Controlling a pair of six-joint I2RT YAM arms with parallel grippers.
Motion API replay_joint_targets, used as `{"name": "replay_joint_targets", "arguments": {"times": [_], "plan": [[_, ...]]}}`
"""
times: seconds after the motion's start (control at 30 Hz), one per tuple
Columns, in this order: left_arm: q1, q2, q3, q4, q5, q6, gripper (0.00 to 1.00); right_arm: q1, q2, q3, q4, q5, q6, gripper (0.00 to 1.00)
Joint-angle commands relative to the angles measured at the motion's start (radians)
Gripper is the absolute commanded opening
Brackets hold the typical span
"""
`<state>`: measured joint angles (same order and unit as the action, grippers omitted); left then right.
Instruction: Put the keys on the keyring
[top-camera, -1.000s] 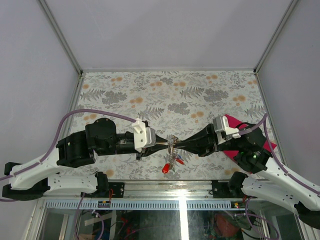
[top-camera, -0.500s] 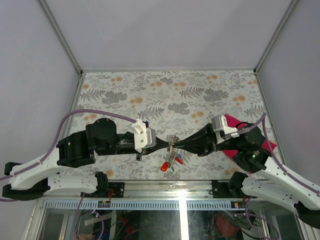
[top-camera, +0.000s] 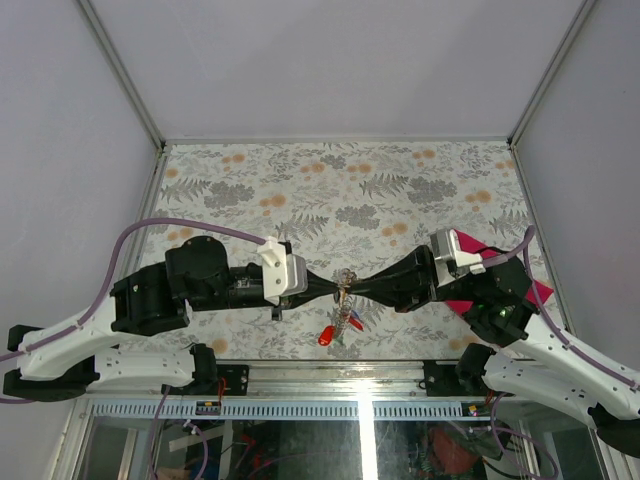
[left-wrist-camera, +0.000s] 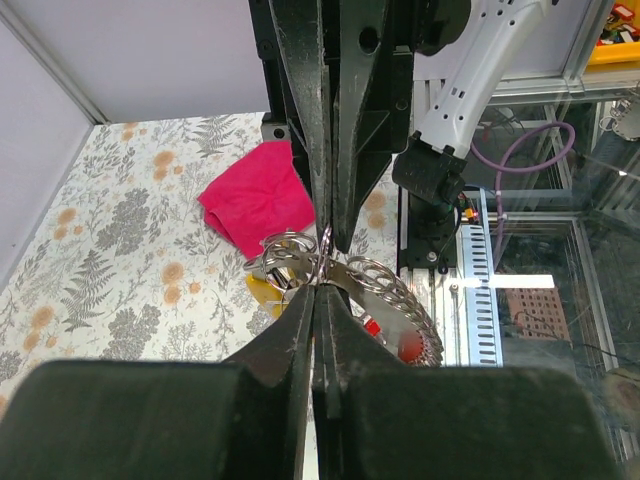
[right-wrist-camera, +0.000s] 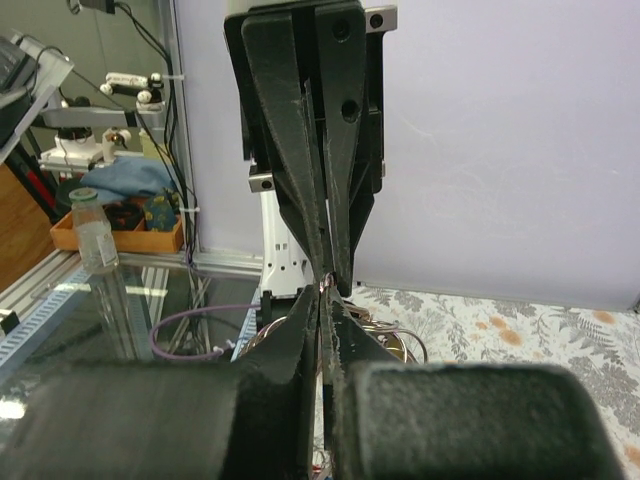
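My left gripper (top-camera: 335, 289) and right gripper (top-camera: 352, 291) meet tip to tip above the table's front middle. Both are shut on the thin silvery keyring (top-camera: 344, 279), held between them in the air. The keys (top-camera: 340, 325) hang below it in a bunch, with a red head (top-camera: 326, 337) lowest and a blue one beside it. In the left wrist view my left gripper (left-wrist-camera: 320, 288) pinches the keyring (left-wrist-camera: 290, 247), with a yellow key head (left-wrist-camera: 262, 296) and a red one (left-wrist-camera: 405, 346) behind. In the right wrist view my right gripper (right-wrist-camera: 325, 292) grips ring loops (right-wrist-camera: 395, 340).
A magenta cloth (top-camera: 466, 240) lies on the flowered table (top-camera: 330, 190) under the right arm; it also shows in the left wrist view (left-wrist-camera: 255, 200). Grey walls stand on three sides. The metal front rail (top-camera: 330, 370) runs just below the hanging keys.
Both wrists have risen slightly. The ring stays held between the tips, and the hanging keys have swung a little to the left.
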<state>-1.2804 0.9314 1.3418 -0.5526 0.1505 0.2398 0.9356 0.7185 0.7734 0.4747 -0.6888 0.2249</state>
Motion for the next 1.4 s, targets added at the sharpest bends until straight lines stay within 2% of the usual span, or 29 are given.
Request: {"name": "replay_joint_targets", "arguments": {"times": [0.0, 0.17, 0.5, 0.77, 0.93, 1.2, 1.37], "plan": [[-0.002, -0.019, -0.021, 0.106, -0.004, -0.020, 0.00, 0.000, -0.013, -0.006, 0.226, 0.046, 0.063, 0.00], [-0.003, -0.029, -0.042, 0.144, -0.005, -0.026, 0.00, -0.001, -0.001, -0.016, 0.317, 0.057, 0.091, 0.00], [-0.002, -0.030, -0.049, 0.155, -0.012, -0.031, 0.00, -0.001, -0.005, -0.010, 0.352, 0.082, 0.083, 0.00], [-0.003, -0.019, -0.092, 0.235, 0.006, -0.054, 0.00, -0.001, 0.028, -0.049, 0.526, 0.129, 0.152, 0.00], [-0.003, -0.025, -0.106, 0.263, 0.001, -0.064, 0.01, -0.001, 0.034, -0.055, 0.547, 0.140, 0.155, 0.00], [-0.002, -0.093, -0.142, 0.344, -0.063, -0.084, 0.19, 0.000, 0.021, -0.040, 0.462, 0.109, 0.120, 0.00], [-0.002, -0.145, -0.198, 0.448, -0.087, -0.106, 0.25, -0.001, 0.026, -0.026, 0.433, 0.070, 0.115, 0.00]]}}
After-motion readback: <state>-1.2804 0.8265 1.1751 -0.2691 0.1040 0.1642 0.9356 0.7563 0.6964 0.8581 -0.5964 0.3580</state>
